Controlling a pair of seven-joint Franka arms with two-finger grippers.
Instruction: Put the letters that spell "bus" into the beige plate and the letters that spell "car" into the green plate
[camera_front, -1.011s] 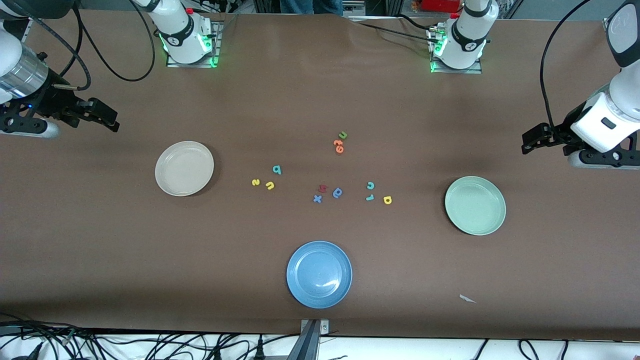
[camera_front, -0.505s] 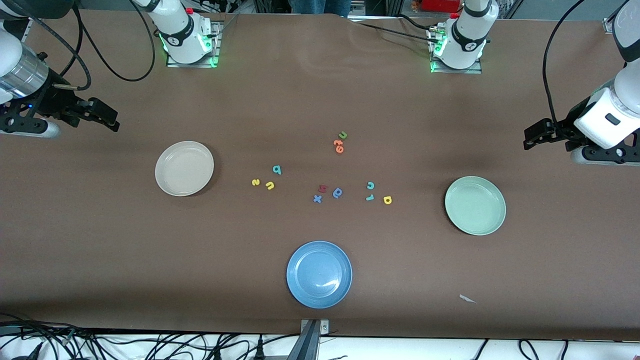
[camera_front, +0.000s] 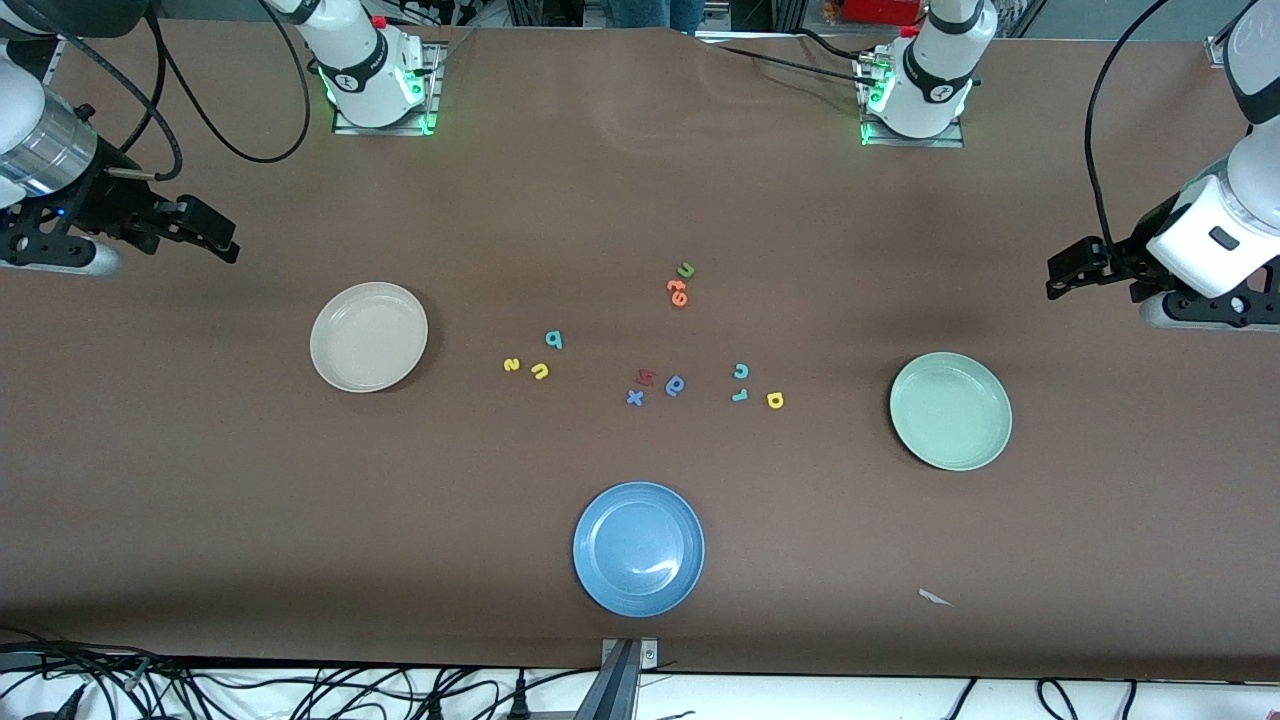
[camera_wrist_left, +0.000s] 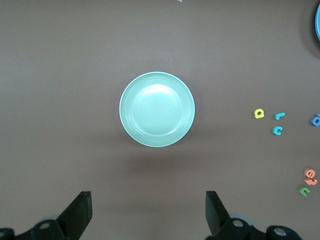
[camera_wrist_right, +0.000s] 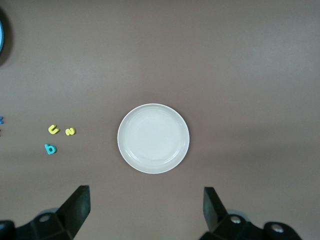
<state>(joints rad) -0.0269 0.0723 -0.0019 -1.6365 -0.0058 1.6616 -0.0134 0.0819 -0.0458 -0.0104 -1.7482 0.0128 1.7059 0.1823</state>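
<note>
Both pincers hang wide open w/ nothing held. My left pincer (camera_front: 1058, 279) is up over bare table (camera_front: 640, 200) at the left arm's end, above the green plate (camera_front: 950, 411), which lies empty. My right pincer (camera_front: 215, 238) is up at the right arm's end, above the empty beige plate (camera_front: 368, 336).

Teal "b" (camera_front: 553, 340), yellow "u" (camera_front: 540, 372) & yellow "s" (camera_front: 511, 365) lie near the beige plate, toward mid-table. Teal "c" (camera_front: 741, 371), teal "r" (camera_front: 739, 395) & yellow "a" (camera_front: 775, 400) lie toward the green plate. All six are well apart from both pincers.
</note>
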